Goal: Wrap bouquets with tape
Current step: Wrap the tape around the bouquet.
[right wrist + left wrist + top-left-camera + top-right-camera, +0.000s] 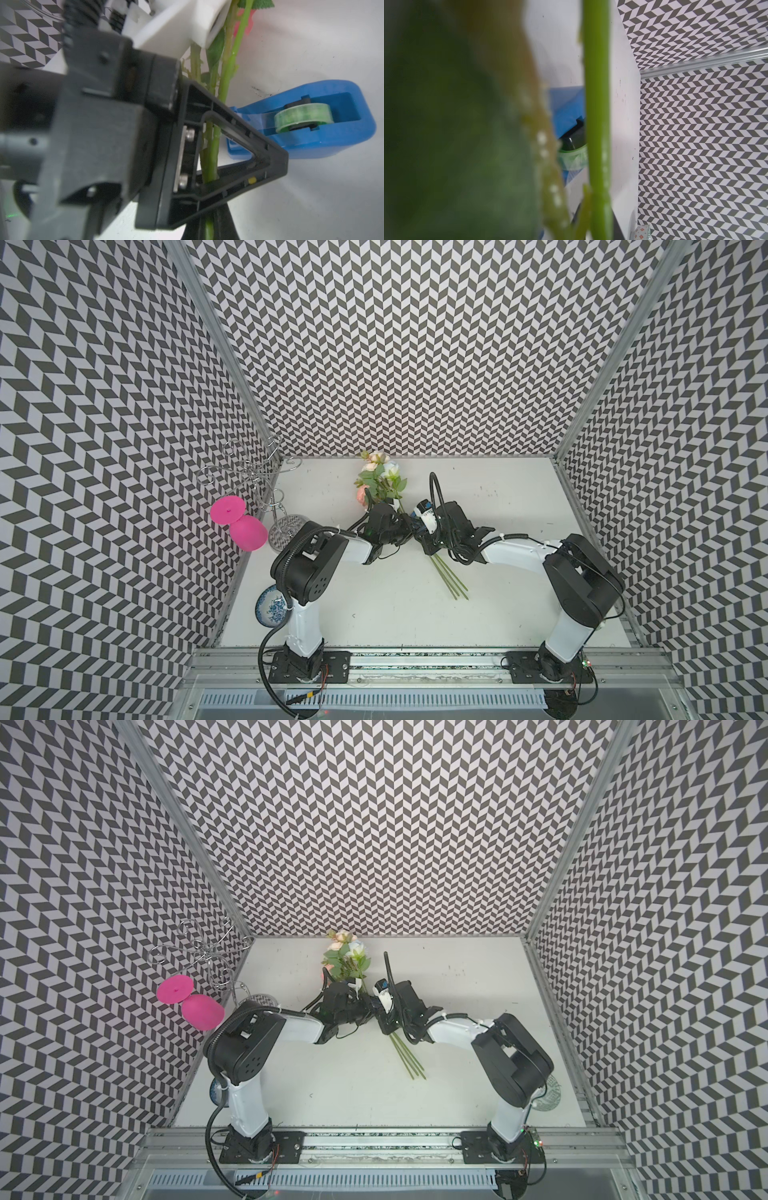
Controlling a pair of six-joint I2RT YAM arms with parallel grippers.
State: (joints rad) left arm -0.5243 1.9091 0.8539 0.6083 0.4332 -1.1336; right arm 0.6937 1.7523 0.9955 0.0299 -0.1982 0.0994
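– Stems first: why do the bouquets (384,483), three long green stems with pink, peach and white blooms, lie slantwise on the white counter (374,614)?

– Blooms point to the upper centre of both top views and the cut ends to the lower right of centre. That puts the bare middle where the two arms meet.

– And the right jaws?

– Closed on the stems at the bottom edge of the right wrist view. I judge the grip bunches the three for binding.

– The left jaws?

– Seen side-on in mid-frame there, tips just beside the cutter end of the blue plastic tape dispenser (324,141). I cannot tell whether they are parted or closed, nor whether they hold tape.

– Where is the dispenser?

– On the counter, right of the stems in that view and mostly hidden under the arms from above. Its pale green tape roll (303,117) sits in the well, with a clear strip running toward the cutter. It is probably set close so the strip needs only a short pull.
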